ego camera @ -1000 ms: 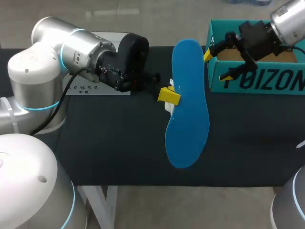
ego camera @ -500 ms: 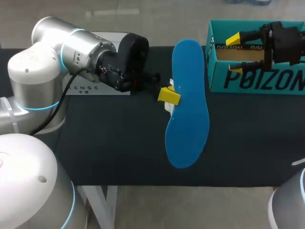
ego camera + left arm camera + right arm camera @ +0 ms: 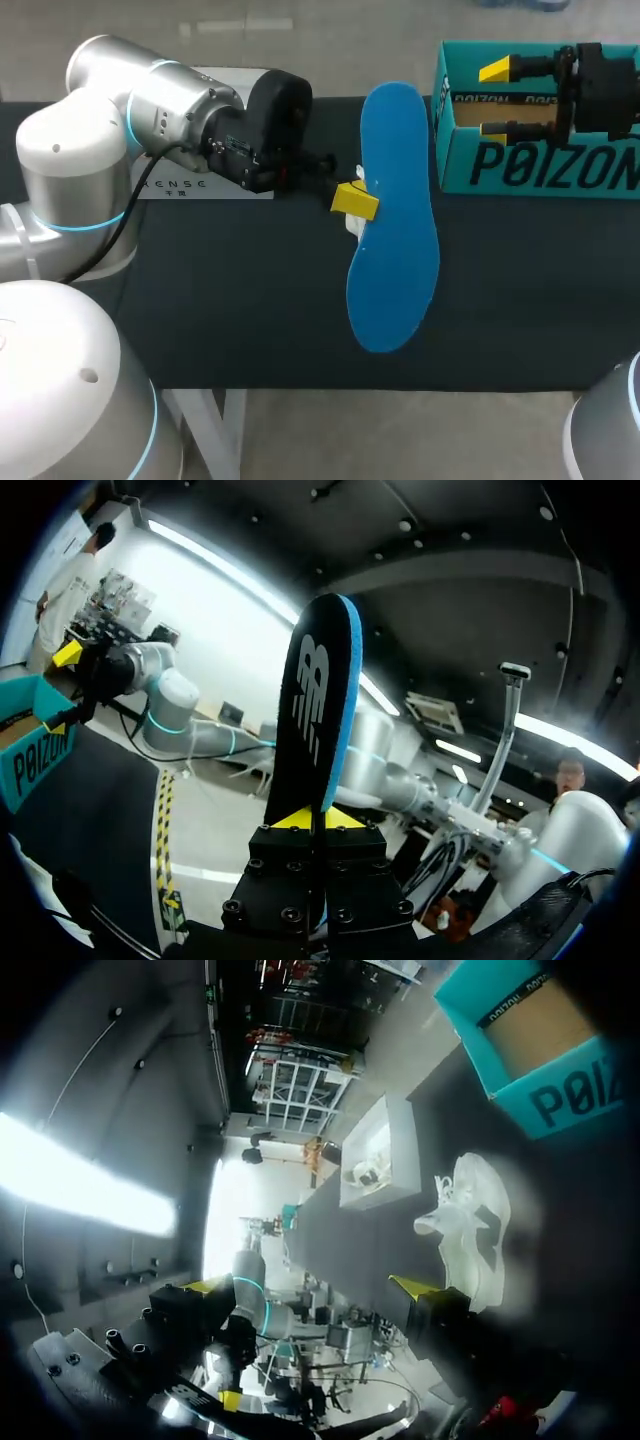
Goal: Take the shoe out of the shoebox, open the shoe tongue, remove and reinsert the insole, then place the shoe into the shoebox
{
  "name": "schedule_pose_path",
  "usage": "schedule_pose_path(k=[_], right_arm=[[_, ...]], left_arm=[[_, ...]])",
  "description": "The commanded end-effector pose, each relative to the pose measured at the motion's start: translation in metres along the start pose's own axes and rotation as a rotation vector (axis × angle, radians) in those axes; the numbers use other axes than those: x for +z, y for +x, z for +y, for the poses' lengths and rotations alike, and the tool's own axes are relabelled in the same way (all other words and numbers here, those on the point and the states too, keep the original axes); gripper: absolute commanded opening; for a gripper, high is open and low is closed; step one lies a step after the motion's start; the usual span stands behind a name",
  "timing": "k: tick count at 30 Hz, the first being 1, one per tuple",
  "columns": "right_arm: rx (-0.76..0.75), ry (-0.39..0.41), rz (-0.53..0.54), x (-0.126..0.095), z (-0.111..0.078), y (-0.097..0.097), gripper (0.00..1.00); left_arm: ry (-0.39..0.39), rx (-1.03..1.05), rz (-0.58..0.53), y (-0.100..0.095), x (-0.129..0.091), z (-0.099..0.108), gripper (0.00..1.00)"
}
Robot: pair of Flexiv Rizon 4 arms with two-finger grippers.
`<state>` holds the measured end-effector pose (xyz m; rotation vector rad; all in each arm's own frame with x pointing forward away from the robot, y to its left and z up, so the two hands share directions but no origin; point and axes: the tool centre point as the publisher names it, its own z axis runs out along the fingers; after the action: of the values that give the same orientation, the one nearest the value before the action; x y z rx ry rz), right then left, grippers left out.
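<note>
This looks like a robotics lab set up for manipulation trials. Two white-and-silver jointed robot arms with glowing blue rings, the left arm (image 3: 110, 120) and the right arm (image 3: 615, 440), stand at one table (image 3: 250, 300) draped in plain black cloth on thin white legs. A black cable (image 3: 125, 215) hangs loose along the left arm. The things on the table are a few staged props: a teal cardboard shoebox (image 3: 540, 170), a flat white box (image 3: 190, 185) and a white sneaker (image 3: 465, 1220). A blue foam insole (image 3: 395, 220) is clamped in the left arm's black, yellow-tipped gripper (image 3: 355, 200)
</note>
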<state>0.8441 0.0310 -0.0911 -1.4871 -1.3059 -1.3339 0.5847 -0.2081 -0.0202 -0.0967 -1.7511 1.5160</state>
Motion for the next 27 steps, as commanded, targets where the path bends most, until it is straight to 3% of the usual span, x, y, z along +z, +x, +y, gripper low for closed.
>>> schedule_pose_path(k=[1, 9, 10, 11, 15, 17, 19, 27], right_arm=[[0.000, -0.031, 0.010, 0.002, -0.008, -0.002, 1.00], [0.000, -0.031, 0.010, 0.002, -0.008, -0.002, 1.00], [0.000, -0.031, 0.010, 0.002, -0.008, -0.002, 1.00], [0.000, -0.031, 0.010, 0.002, -0.008, -0.002, 1.00], [0.000, -0.031, 0.010, 0.002, -0.008, -0.002, 1.00], [0.000, -0.031, 0.010, 0.002, -0.008, -0.002, 1.00], [0.000, -0.031, 0.010, 0.002, -0.008, -0.002, 1.00], [0.000, -0.031, 0.010, 0.002, -0.008, -0.002, 1.00]], left_arm=[[0.001, 0.000, 0.000, 0.000, 0.001, 0.001, 0.00], [0.001, 0.000, 0.000, 0.000, 0.001, 0.001, 0.00], [-0.047, 0.083, -0.015, -0.006, -0.002, 0.001, 0.00], [-0.133, 0.188, -0.035, -0.011, -0.005, 0.000, 0.00], [-0.726, 0.756, -0.206, -0.034, -0.023, -0.007, 0.00], [-0.909, 0.956, -0.286, -0.042, -0.033, -0.017, 0.00], [-0.885, 1.001, -0.316, -0.043, -0.040, -0.029, 0.00], [-0.885, 1.001, -0.316, -0.043, -0.040, -0.029, 0.00]])
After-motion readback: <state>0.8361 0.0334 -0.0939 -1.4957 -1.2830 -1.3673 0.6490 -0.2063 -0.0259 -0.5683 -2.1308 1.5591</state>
